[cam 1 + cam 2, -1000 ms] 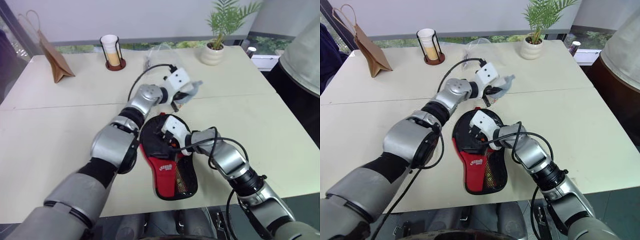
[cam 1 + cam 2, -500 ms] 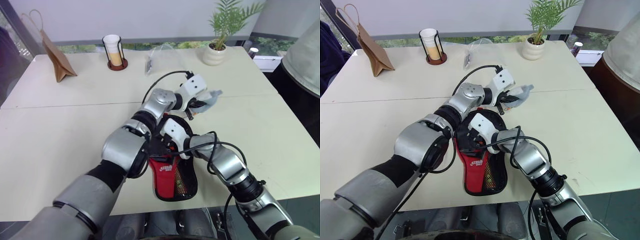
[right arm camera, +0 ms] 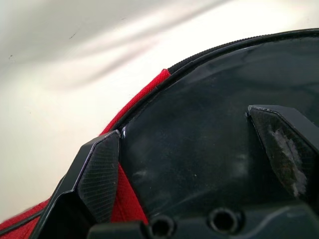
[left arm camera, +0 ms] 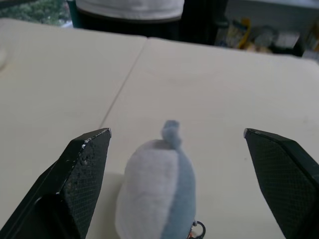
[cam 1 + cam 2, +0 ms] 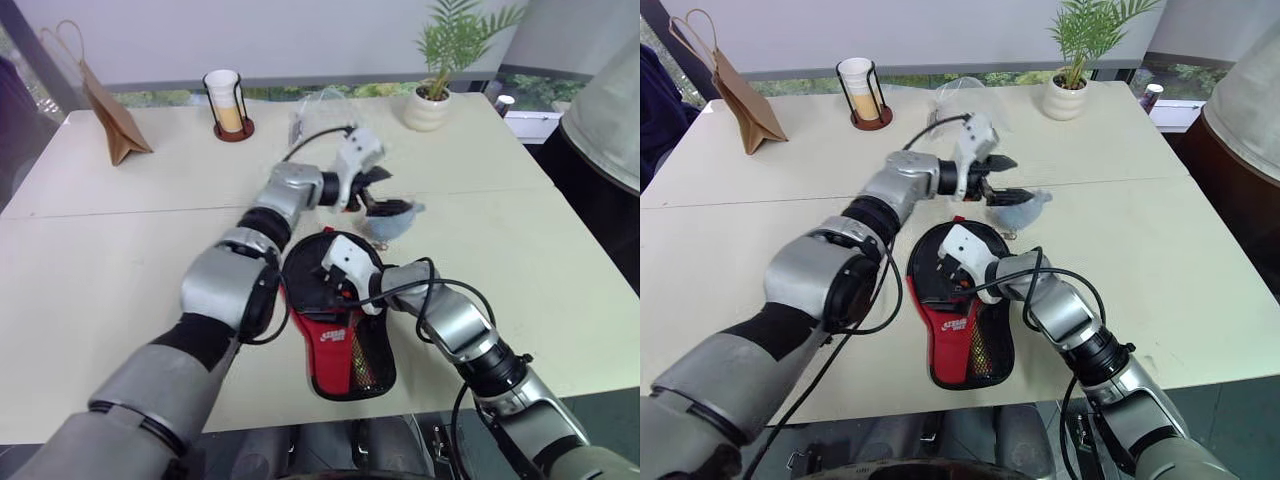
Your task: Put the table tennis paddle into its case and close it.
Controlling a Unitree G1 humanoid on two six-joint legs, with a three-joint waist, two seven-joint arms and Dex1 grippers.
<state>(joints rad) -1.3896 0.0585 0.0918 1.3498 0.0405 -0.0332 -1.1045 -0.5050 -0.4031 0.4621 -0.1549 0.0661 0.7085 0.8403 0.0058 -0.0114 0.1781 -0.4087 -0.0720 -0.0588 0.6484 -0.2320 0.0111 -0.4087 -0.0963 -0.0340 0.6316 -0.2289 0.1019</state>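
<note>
Left eye view: left tool (image 5: pixel 383 191) spread wide above a grey plush toy (image 5: pixel 393 222) on the bench (image 5: pixel 120 250) — right tool (image 5: pixel 322 283) also open, over the case (image 5: pixel 335 320) — paddle not discernible.

Paper bag (image 5: pixel 108 115), cup (image 5: pixel 224 98), plant (image 5: pixel 432 90)

The two head cameras are looking forward and down over both arms onto the table (image 5: pixel 120 300), each taking in its far edge; they are sharing almost the whole scene, offset slightly sideways. The left wrist camera is looking along its own fingers (image 4: pixel 82 164), close above a small plush toy (image 4: pixel 157 191) that is also showing in the head views. The right wrist camera is sitting very close over the case (image 3: pixel 199 139), the black pouch lying near the table's near edge in the head views.
</note>
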